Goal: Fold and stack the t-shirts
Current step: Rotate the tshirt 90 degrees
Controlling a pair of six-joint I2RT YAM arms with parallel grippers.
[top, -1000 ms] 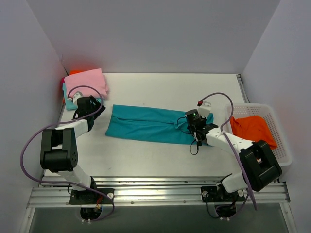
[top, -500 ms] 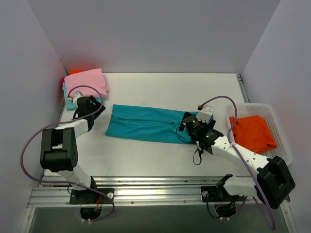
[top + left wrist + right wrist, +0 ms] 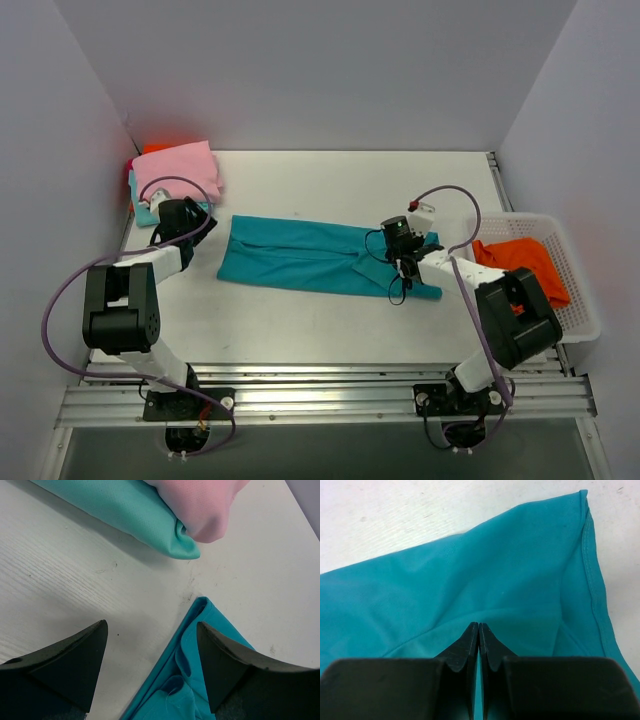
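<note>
A deep teal t-shirt (image 3: 300, 258) lies folded into a long strip across the table's middle. My right gripper (image 3: 396, 256) is at its right end, and its jaws (image 3: 478, 625) are shut, empty, just above the teal cloth (image 3: 495, 575). My left gripper (image 3: 186, 218) is open and low at the strip's left corner (image 3: 215, 645), which lies beyond its right fingertip. A pink shirt (image 3: 178, 170) lies folded on a pale aqua one (image 3: 145, 210) at the back left. They also show in the left wrist view: pink (image 3: 200, 505), aqua (image 3: 130, 510).
A white mesh basket (image 3: 578, 262) at the right edge holds a crumpled orange shirt (image 3: 520, 265). A bit of orange cloth (image 3: 155, 148) shows behind the pink stack. Grey walls enclose the table on three sides.
My right arm has swung its elbow out and back, and its gripper has shifted a little over the shirt's right end, which is now rumpled. The left arm has not moved.
</note>
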